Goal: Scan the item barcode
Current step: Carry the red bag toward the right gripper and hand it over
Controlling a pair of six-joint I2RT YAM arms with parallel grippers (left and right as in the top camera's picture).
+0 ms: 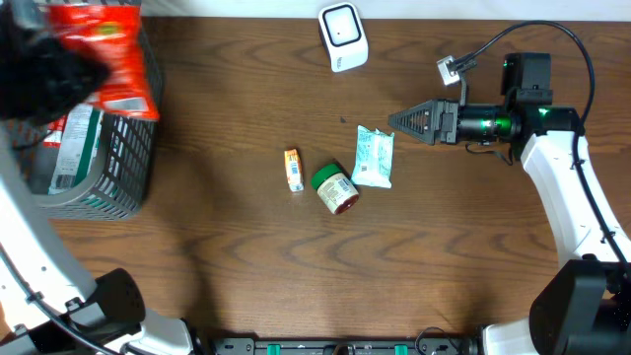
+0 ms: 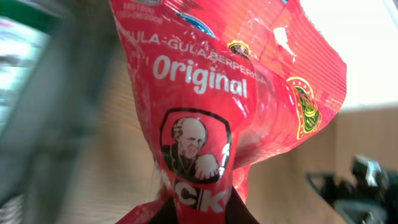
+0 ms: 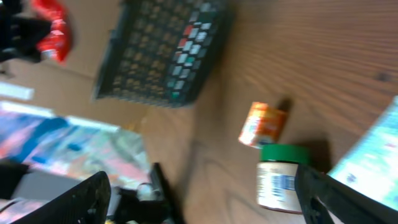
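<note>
Well, green package (image 1: 71, 153) inside basket (image 1: 133, 163)

Wrist views blurred, glare on red packet (image 2: 224, 106)

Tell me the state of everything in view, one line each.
Red plastic snack bag: pinched in left fingers, off the table.
Right fingers: open, empty.
Grey plastic mesh basket: holds packages.
White barcode scanner: untouched.
Small orange carton: lying flat.
Green-lidded jar: on its side.
Pale blue packet: lying flat.
</note>
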